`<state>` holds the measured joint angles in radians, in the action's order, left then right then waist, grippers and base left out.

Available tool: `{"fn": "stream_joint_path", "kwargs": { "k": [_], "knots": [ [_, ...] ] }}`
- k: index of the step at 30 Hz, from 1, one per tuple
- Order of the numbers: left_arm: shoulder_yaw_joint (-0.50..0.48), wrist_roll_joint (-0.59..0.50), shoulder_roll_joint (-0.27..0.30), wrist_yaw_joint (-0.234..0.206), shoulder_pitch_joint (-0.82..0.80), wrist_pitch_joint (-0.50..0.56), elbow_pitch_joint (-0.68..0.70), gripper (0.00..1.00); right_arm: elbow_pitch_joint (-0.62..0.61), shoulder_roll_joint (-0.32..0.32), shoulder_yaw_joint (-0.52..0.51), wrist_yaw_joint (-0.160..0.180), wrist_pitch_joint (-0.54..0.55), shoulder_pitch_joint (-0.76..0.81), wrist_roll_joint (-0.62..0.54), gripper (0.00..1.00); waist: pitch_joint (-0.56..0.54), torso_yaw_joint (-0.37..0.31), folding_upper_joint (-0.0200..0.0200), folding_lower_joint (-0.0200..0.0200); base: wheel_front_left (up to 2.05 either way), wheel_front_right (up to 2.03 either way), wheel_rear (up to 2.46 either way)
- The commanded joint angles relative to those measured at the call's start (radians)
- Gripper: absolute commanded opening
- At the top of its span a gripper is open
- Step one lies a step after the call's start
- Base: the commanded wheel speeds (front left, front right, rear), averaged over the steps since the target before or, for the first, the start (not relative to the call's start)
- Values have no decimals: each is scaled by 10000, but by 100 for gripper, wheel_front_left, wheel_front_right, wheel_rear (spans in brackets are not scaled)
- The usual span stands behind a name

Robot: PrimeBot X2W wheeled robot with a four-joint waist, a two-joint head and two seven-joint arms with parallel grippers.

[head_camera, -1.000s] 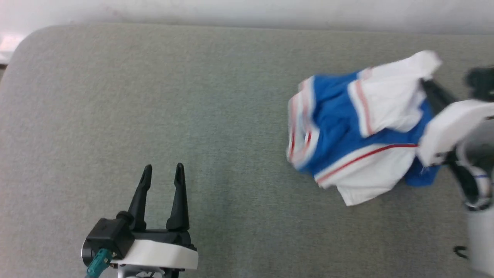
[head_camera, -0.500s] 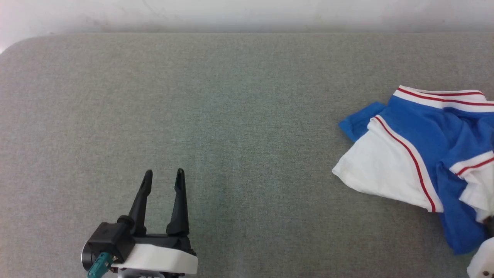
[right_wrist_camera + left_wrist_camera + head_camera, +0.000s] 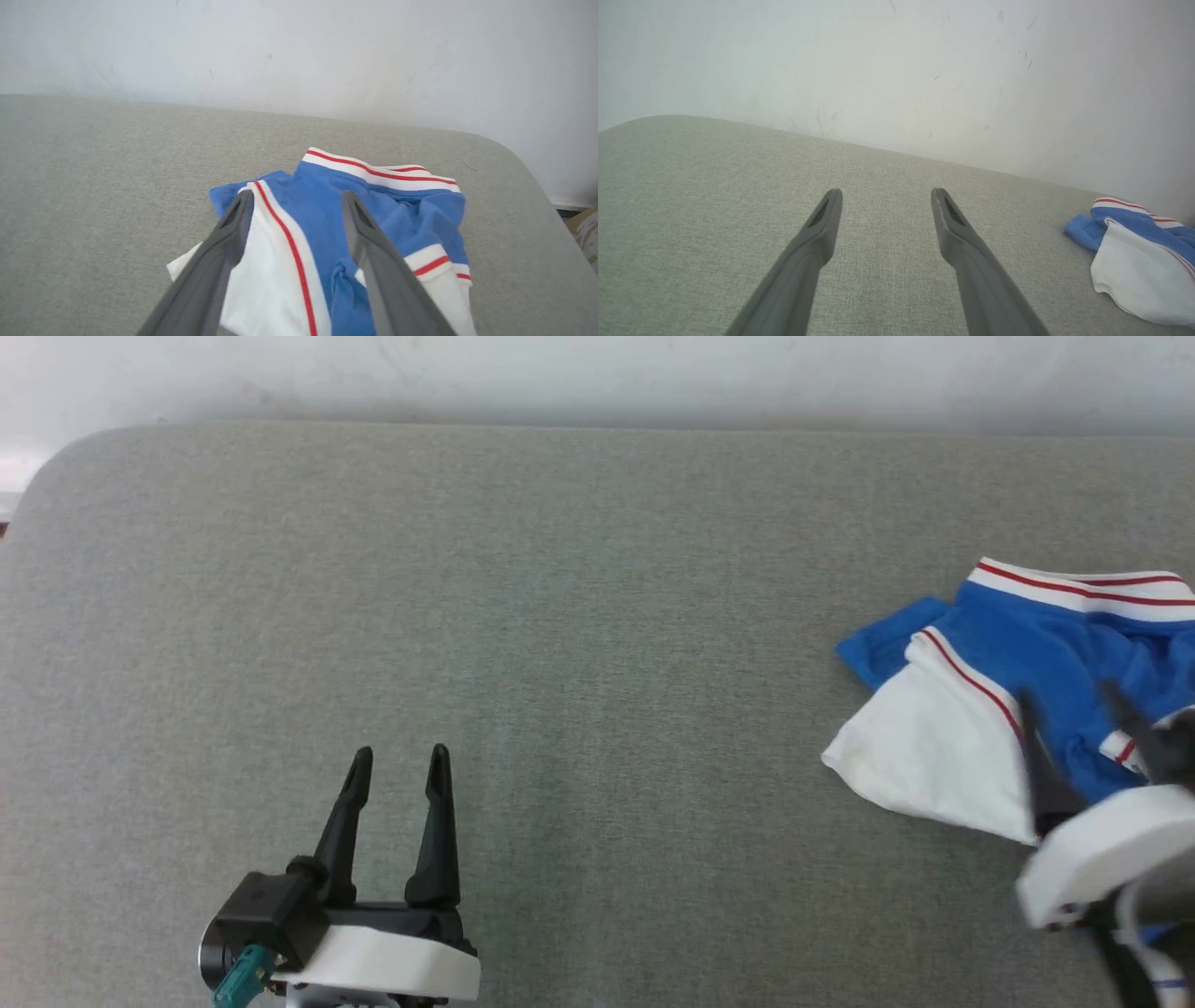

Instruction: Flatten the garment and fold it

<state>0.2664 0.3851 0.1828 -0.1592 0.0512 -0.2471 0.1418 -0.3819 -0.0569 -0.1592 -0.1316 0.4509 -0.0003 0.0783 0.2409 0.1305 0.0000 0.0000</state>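
Fabric of a grey-green weave covers the table (image 3: 560, 616), which runs under both grippers and ends ahead of them at a pale, scuffed wall (image 3: 597, 373). Its rounded corners show far out to the left of the left gripper (image 3: 400, 758) and out to the right of the right gripper (image 3: 1064, 694). The shirt (image 3: 1055, 625) lies crumpled in a heap directly under and ahead of the right gripper, well off to the right of the left one, with bare table between. Its blue body is bunched in the middle. A white sleeve panel edged by a red stripe spreads under the right gripper's left finger, a white band with red stripes runs along the heap's far edge beyond the fingertips, and a second white, red-striped end sits by the right finger. A small blue flap sticks out just past the left fingertip. The right gripper hangs over the heap with its fingers spread wide and gripping nothing; whether the tips touch the cloth cannot be told. The left gripper stands wide too, empty, its fingers pointing across bare table toward the wall.
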Motion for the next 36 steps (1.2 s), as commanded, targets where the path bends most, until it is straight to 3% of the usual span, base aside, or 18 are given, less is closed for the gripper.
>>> {"fn": "stream_joint_path", "kwargs": {
  "k": [1, 6, 14, 17, 18, 27, 31, 36],
  "knots": [
    [3, 24, 12, 5, 44, -39, 22, 100, 23, -36, 276, 9, 188, -98, -21, 100, 51, 121, 0, 0, 0, 0, 0],
    [68, 35, -35, 66, -65, -58, -16, 100, 1028, -535, 1586, 9, 1299, -152, -132, 100, 308, 434, 0, 0, 0, 0, 0],
    [168, 37, -179, 162, -337, -90, -167, 100, 3157, -1175, 2121, 9, 1608, -932, -624, 100, 758, 1063, 0, 0, 0, 0, 0],
    [140, 45, -225, 166, -370, -103, -224, 100, 3665, -1250, 2354, 9, 1936, -1069, -523, 7, 772, 1196, 0, 0, 0, 0, 0],
    [124, 51, -238, 168, -364, -107, -242, 100, 3716, -1229, 2389, 9, 2013, -1102, -479, 0, 748, 1220, 0, 0, 0, 0, 0],
    [47, 48, -307, 180, -270, -129, -382, 100, 2955, -1018, 2911, 9, 1536, -1711, 10, 0, 213, 1180, 0, 0, 0, 0, 0],
    [59, 63, -334, 206, -250, -132, -378, 100, 2464, -762, 3884, 9, 1337, -2154, 462, 0, 11, 1180, 0, 0, 0, 0, 0],
    [-132, 93, -233, 139, -132, -136, -329, 100, 2356, -333, 5813, 9, 1241, -2406, 1301, 0, -61, 1294, 0, 0, 0, 0, 0]
  ]
}}
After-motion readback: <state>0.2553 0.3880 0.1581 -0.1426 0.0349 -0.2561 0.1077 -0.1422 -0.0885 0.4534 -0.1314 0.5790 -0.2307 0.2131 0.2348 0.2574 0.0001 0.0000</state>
